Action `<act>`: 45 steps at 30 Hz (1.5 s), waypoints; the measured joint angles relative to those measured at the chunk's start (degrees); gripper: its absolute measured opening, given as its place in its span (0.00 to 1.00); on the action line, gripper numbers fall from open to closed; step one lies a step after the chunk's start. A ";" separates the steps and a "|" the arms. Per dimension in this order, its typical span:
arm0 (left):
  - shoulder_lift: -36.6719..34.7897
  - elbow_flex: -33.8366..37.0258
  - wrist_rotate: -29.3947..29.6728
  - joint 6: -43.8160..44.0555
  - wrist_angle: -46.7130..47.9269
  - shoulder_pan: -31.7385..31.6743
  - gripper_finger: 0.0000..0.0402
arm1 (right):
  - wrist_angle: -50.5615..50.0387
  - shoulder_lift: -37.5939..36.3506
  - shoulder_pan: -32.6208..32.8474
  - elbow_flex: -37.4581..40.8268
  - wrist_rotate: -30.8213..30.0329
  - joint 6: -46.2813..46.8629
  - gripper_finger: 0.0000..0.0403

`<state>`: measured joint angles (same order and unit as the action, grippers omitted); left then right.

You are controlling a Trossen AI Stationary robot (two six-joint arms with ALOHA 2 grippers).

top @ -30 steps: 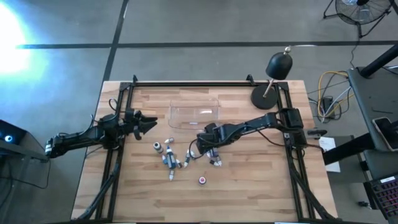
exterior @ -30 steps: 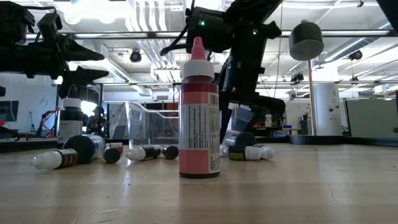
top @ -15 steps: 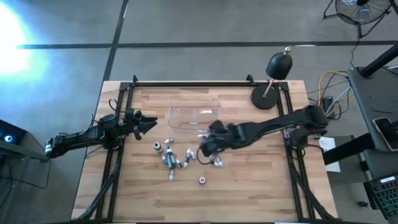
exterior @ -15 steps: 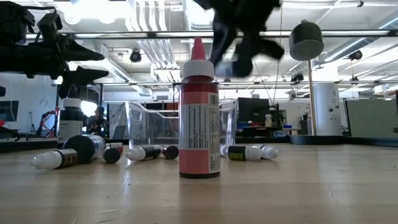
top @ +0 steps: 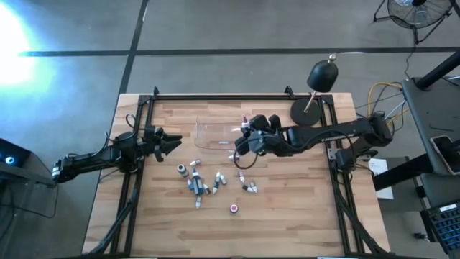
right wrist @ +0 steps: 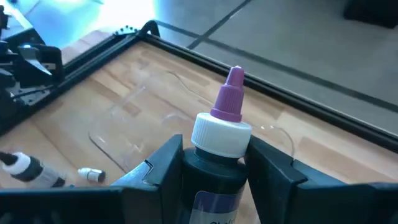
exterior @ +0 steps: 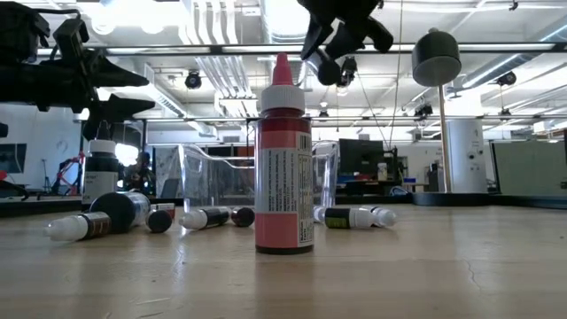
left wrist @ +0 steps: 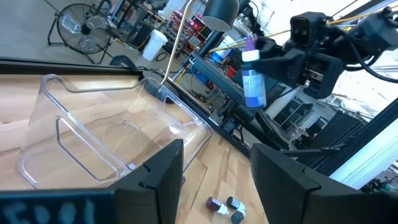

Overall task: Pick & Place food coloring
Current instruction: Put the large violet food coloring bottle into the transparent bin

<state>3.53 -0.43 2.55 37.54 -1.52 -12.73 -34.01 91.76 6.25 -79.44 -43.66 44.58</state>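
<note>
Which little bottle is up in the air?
The purple-tipped bottle, held in the right hand over the clear tray. All the other bottles stand or lie on the table.

Harsh glare whitens the high view's upper-left floor [top: 21, 29].

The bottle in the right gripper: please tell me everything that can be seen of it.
The bottle is a small dropper bottle with a dark body, a white ribbed collar and a purple conical tip. A label with purple print wraps the body. The right gripper holds it upright, one dark finger on each side just below the collar. The left wrist view shows it raised in the air, touching nothing else. In the high view it is at the right end of the clear plastic tray.
</note>
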 joint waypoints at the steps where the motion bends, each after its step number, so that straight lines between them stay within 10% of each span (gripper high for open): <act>1: 0.00 0.00 0.00 0.00 0.00 0.00 0.40 | -2.17 0.00 0.39 0.00 0.19 1.53 0.34; 8: 0.00 0.02 0.00 0.00 0.00 0.00 0.40 | -16.31 0.88 1.13 6.91 17.63 15.38 0.34; 16: 0.00 0.00 0.02 0.00 -0.02 0.00 0.40 | -0.75 1.58 1.04 23.03 36.94 26.96 0.34; 45: 0.02 0.02 0.02 0.00 0.00 0.00 0.40 | 7.12 1.97 -5.87 31.78 46.67 31.84 0.64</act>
<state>3.55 -0.40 2.57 37.54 -1.52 -12.73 -26.88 93.73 0.38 -47.66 3.01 76.42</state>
